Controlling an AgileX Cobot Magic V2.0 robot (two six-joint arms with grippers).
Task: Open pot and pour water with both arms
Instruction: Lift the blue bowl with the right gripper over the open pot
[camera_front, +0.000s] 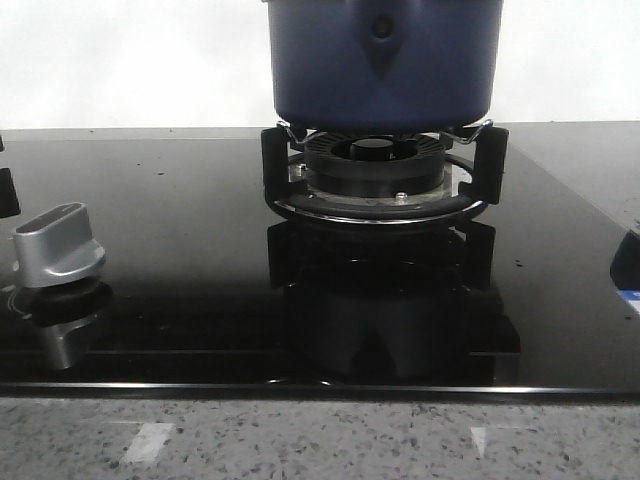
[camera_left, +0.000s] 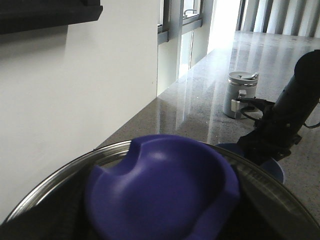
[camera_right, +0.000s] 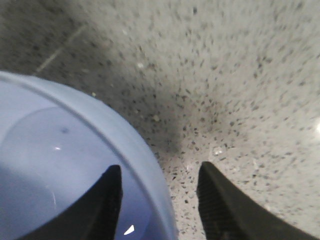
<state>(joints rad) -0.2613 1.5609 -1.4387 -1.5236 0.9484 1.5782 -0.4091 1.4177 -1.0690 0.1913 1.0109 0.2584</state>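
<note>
The dark blue pot (camera_front: 385, 60) stands on the gas burner (camera_front: 378, 175) at the back of the black hob; its top is cut off by the picture's edge. In the left wrist view a glass lid with a steel rim (camera_left: 45, 190) and a blue knob (camera_left: 165, 190) fills the near part. My left gripper's dark fingers sit close on both sides of that knob, mostly hidden by it. My right gripper (camera_right: 160, 170) is open, with one finger inside and one outside the rim of a light blue bowl (camera_right: 60, 160) on the speckled counter.
A silver stove knob (camera_front: 58, 245) sits at the hob's left. Something blue peeks in at the right edge. A steel cup (camera_left: 241, 95) stands farther along the counter, beyond my right arm (camera_left: 295, 105). A white wall runs along the counter's side.
</note>
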